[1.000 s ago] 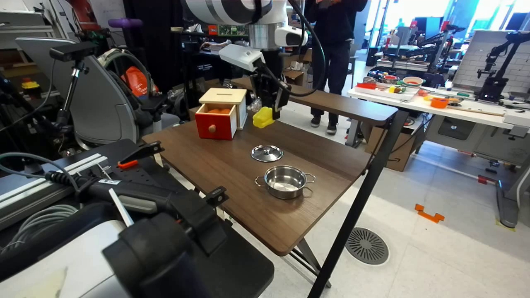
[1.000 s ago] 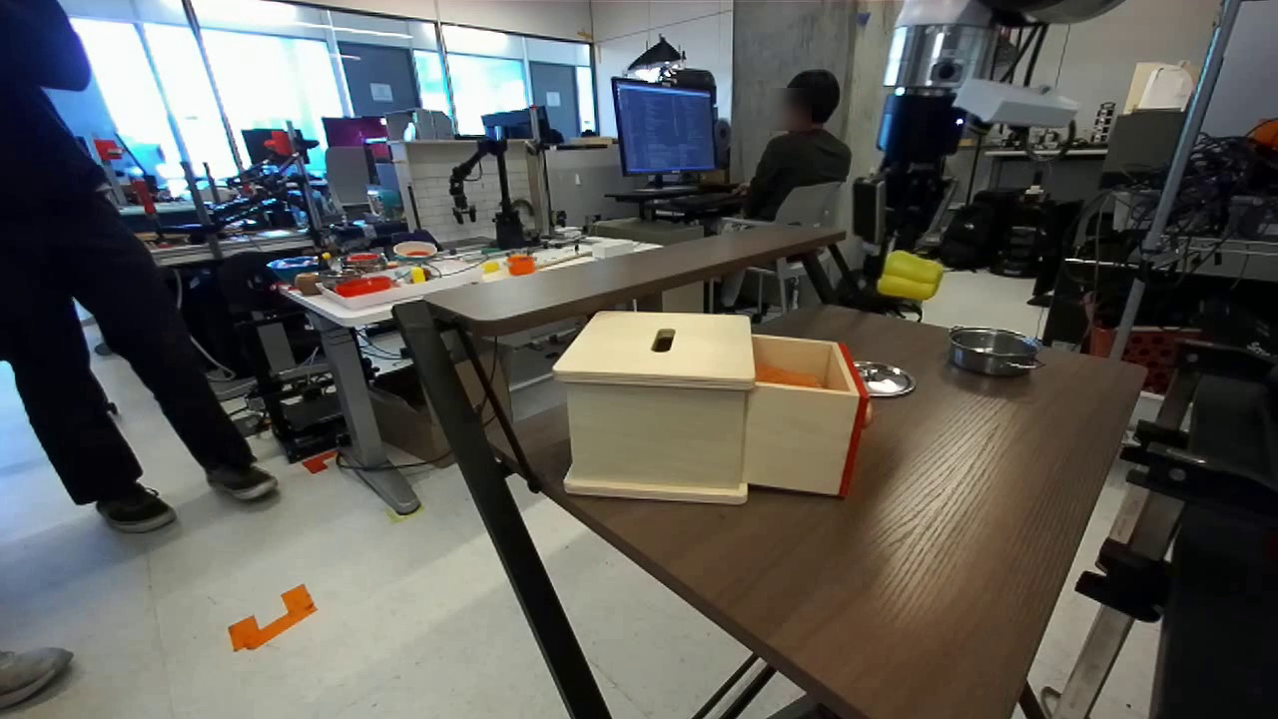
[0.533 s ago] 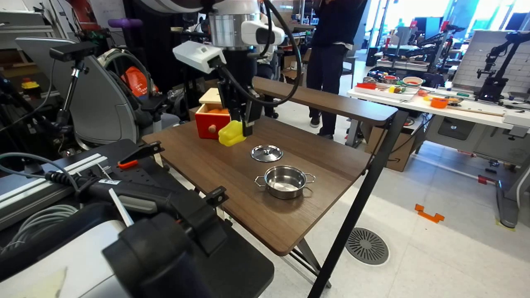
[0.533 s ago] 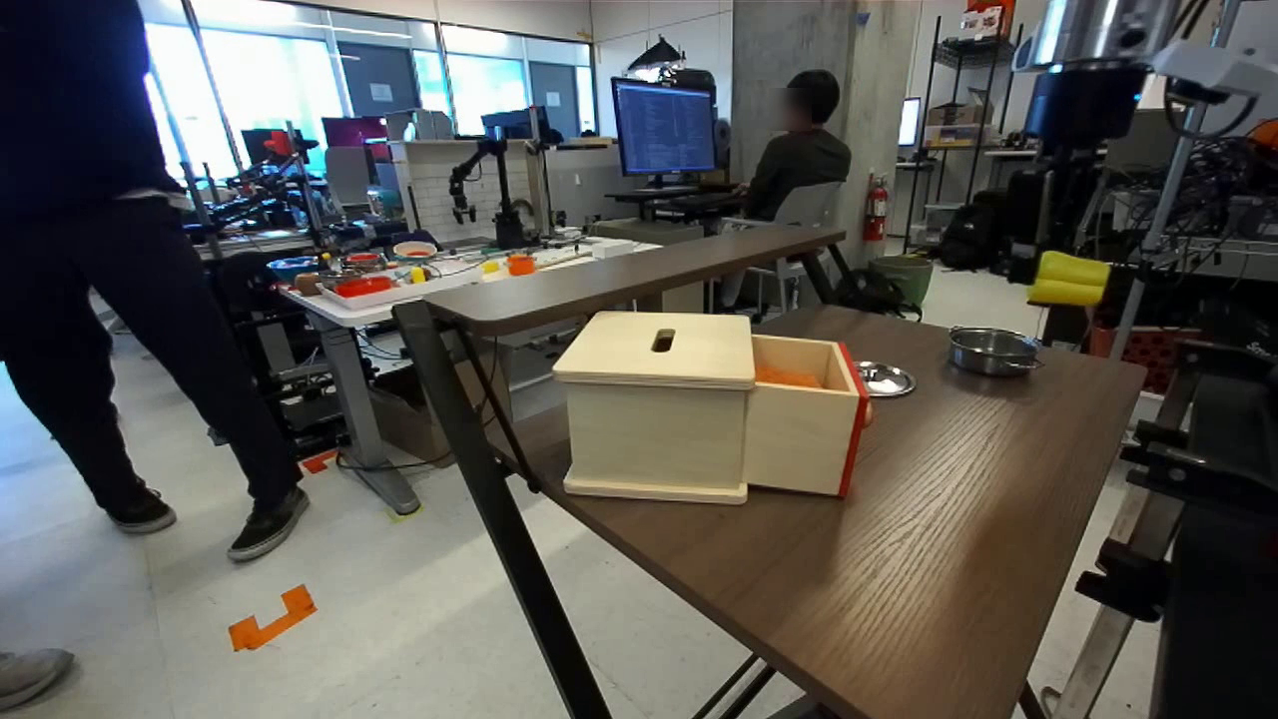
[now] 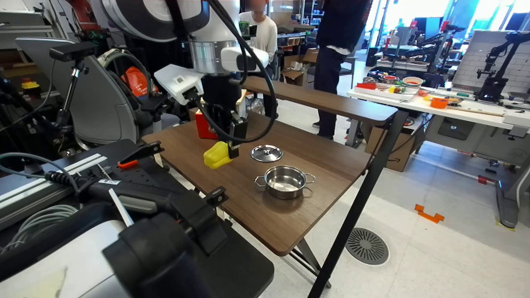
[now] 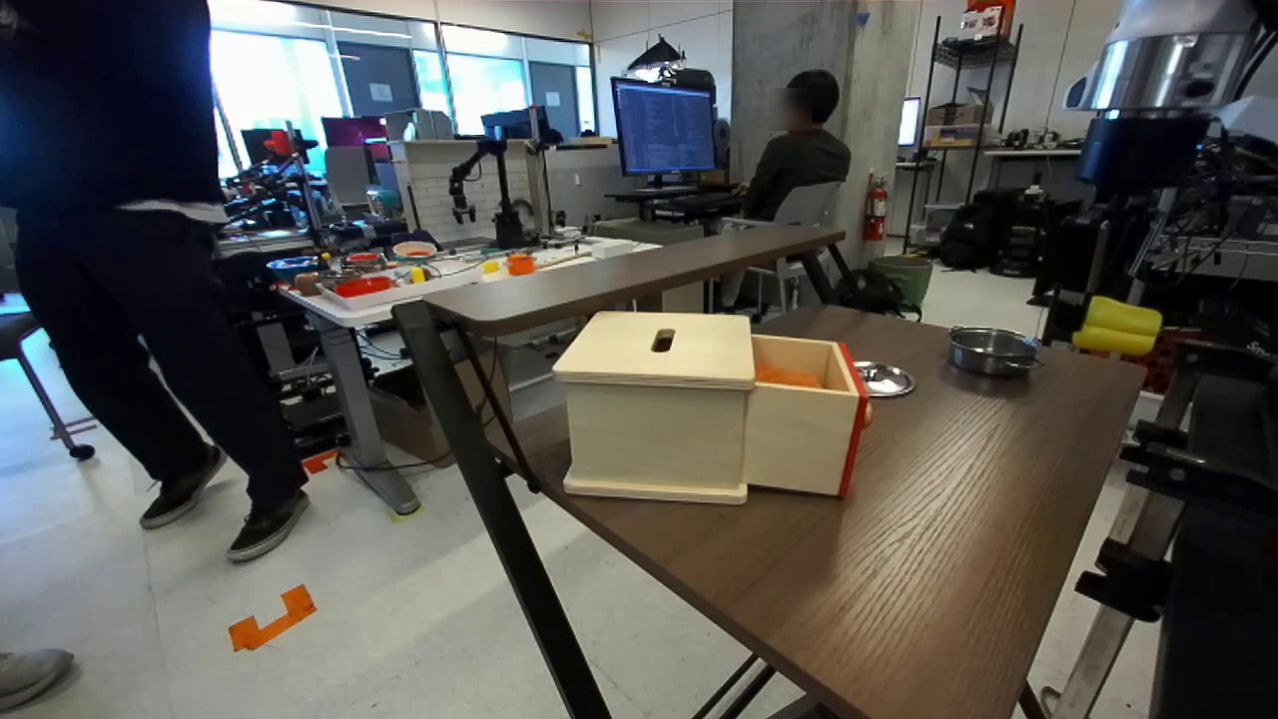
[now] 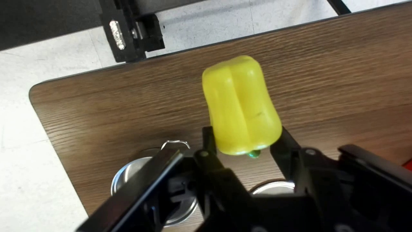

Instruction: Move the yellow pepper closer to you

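Near its stem end, the yellow pepper (image 7: pixel 239 100) is clasped between the two black fingers (image 7: pixel 286 149) of the gripper (image 7: pixel 246 141) and held up off the tabletop (image 5: pixel 323 165), its body thrust out ahead of the fingertips. A bright, glossy skin is shown, parted into two plump lobes by a lengthwise groove; the waist is slightly pinched, a small dark scuff is borne toward the gripped end, and a bit of green stem is turned back toward the gripper. In an exterior view the fingers are nearly lost against dark clutter (image 6: pixel 1238 280), so their angle is hard to judge.

Ahead of the pepper, in the wrist view, a strip of brown wood is left before the tabletop's long edge, with pale floor (image 7: pixel 206 29) seen past it; close by that edge, ahead and to the left of the fingers, a black bracket (image 7: pixel 127 48) is set. Leftward a wide stretch of wood is offered up to a rounded corner; rightward more wood is shown.

Behind the fingertips, room is taken up by the metal pot (image 5: pixel 285 182), partly screened by the gripper in the wrist view, and by the lid (image 5: pixel 267 154) near it. On the gripper's side away from the pot, the wooden box (image 6: pixel 659 429) is placed, its red-fronted drawer (image 6: pixel 799 439) drawn out.
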`<state>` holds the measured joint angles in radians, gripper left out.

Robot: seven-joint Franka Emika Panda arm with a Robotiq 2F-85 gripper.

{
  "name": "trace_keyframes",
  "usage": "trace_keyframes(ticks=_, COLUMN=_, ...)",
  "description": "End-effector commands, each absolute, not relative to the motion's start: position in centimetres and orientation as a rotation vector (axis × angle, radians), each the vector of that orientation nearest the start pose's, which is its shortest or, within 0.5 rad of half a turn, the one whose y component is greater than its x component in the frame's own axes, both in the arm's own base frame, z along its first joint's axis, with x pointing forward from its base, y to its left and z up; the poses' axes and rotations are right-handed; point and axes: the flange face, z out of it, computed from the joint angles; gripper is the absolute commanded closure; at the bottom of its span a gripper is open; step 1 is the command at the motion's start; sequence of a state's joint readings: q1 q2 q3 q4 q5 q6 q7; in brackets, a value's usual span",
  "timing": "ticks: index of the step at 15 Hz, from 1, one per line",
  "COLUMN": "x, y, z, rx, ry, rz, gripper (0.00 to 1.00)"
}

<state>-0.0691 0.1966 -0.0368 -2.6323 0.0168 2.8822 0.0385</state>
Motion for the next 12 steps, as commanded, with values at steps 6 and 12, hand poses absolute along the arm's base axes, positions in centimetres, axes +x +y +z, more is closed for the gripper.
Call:
trace_keyframes(ticks=6, x=45.6, y=-3.5, z=13.2, rx=-3.11, ry=0.273, rz=-0.039, gripper=0.78)
trace_keyframes(ticks=12, x=47.5, y=-4.1, z=10.3, rx=-3.107, ry=0.311, rz=0.015, gripper=0.78)
